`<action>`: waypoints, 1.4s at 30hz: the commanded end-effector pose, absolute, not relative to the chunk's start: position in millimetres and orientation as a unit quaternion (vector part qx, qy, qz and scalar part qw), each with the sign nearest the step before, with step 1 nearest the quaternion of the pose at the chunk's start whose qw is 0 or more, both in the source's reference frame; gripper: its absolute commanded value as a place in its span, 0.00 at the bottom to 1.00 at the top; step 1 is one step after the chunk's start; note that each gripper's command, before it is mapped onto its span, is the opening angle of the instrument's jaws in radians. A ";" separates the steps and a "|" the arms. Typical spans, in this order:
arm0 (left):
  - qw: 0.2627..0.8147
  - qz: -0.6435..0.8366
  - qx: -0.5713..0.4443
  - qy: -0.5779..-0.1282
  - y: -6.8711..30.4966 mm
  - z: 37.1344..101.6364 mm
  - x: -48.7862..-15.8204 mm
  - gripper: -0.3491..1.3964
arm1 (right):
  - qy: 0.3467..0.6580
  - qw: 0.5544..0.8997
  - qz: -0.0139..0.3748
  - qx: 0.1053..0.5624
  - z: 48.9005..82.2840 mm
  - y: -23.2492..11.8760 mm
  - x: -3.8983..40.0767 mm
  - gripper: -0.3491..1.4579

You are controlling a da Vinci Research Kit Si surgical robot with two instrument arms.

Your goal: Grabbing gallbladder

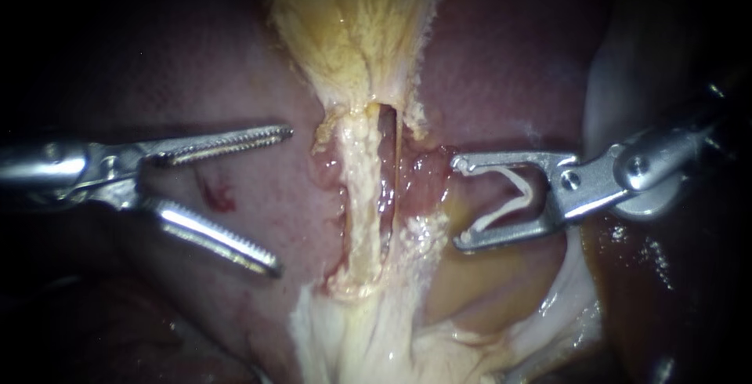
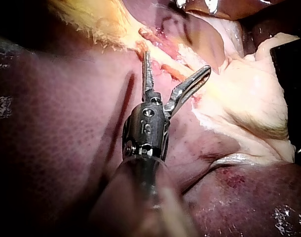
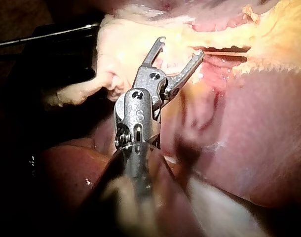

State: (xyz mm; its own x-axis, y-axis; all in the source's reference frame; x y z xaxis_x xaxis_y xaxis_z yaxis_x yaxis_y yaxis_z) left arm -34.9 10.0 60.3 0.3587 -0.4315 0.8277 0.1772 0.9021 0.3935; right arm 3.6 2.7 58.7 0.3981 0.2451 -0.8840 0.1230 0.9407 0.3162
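**Gallbladder not yet grabbed: left claw open and short of it**

The grab has not been made. The left instrument (image 1: 280,200) comes in over the liver (image 1: 501,55) with its claw spread wide and nothing between the two toothed halves. The left wrist view shows the same: the left instrument (image 2: 177,61) has a clear gap in its claw, and the tips hover just short of the yellow tissue ahead of them, apart from it.

The gallbladder (image 1: 352,23) I take to be the yellow, fibrous sac high in the middle of the endoscope view. It narrows downward into a pale tube (image 1: 356,196) that runs between the two instruments. Neither claw touches the sac.

The right instrument (image 1: 459,204) waits beside the tube, on the far side from the left one. Its claw also stands wide, but it carries a white clip (image 1: 513,196) whose bent legs seem to lie against both halves. In the right wrist view the right instrument (image 3: 181,47) points at the pale tissue without biting it.

What is left, as I judge it, is the whole grasp: bring the left claw up to the yellow sac, close on it, and hold.

No container appears in any view; the only thing carried is the clip.
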 end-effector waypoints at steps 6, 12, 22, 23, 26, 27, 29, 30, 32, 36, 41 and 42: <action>0.818 -0.190 0.109 -0.532 10.3 60.7 -34.9 0.85 | 0.547 0.819 0.037 0.168 58.6 2.7 3.6 0.47; 0.813 -0.231 0.111 -0.522 11.4 61.8 -35.3 0.79 | 0.547 0.819 0.037 0.168 58.7 2.7 3.6 0.47; 0.805 -0.283 0.110 -0.510 13.7 64.1 -36.7 0.69 | 0.547 0.819 0.037 0.168 58.6 2.6 3.7 0.47; 0.804 -0.286 0.110 -0.509 13.8 64.3 -36.8 0.68 | 0.547 0.819 0.037 0.168 58.6 2.6 3.7 0.47; 0.799 -0.307 0.110 -0.505 14.2 64.8 -37.1 0.64 | 0.547 0.819 0.037 0.168 58.6 2.6 3.7 0.47; 0.797 -0.313 0.112 -0.503 14.4 64.9 -37.2 0.63 | 0.547 0.819 0.037 0.168 58.6 2.6 3.7 0.47; 0.794 -0.325 0.115 -0.501 14.5 65.0 -37.4 0.60 | 0.547 0.819 0.037 0.168 58.6 2.6 3.7 0.47; 0.791 -0.335 0.117 -0.498 14.6 65.1 -37.4 0.56 | 0.547 0.819 0.037 0.168 58.6 2.6 3.7 0.47; 0.790 -0.347 0.119 -0.492 14.7 65.2 -37.4 0.52 | 0.547 0.819 0.037 0.168 58.6 2.6 3.7 0.47; 0.786 -0.365 0.124 -0.483 15.0 65.5 -37.2 0.41 | 0.547 0.819 0.037 0.168 58.6 2.6 3.8 0.47; 0.784 -0.382 0.130 -0.471 15.1 65.7 -36.5 0.19 | 0.547 0.819 0.037 0.168 58.6 2.6 3.8 0.47; 0.785 -0.384 0.128 -0.469 15.0 65.6 -36.4 0.14 | 0.547 0.819 0.037 0.168 58.6 2.6 3.8 0.47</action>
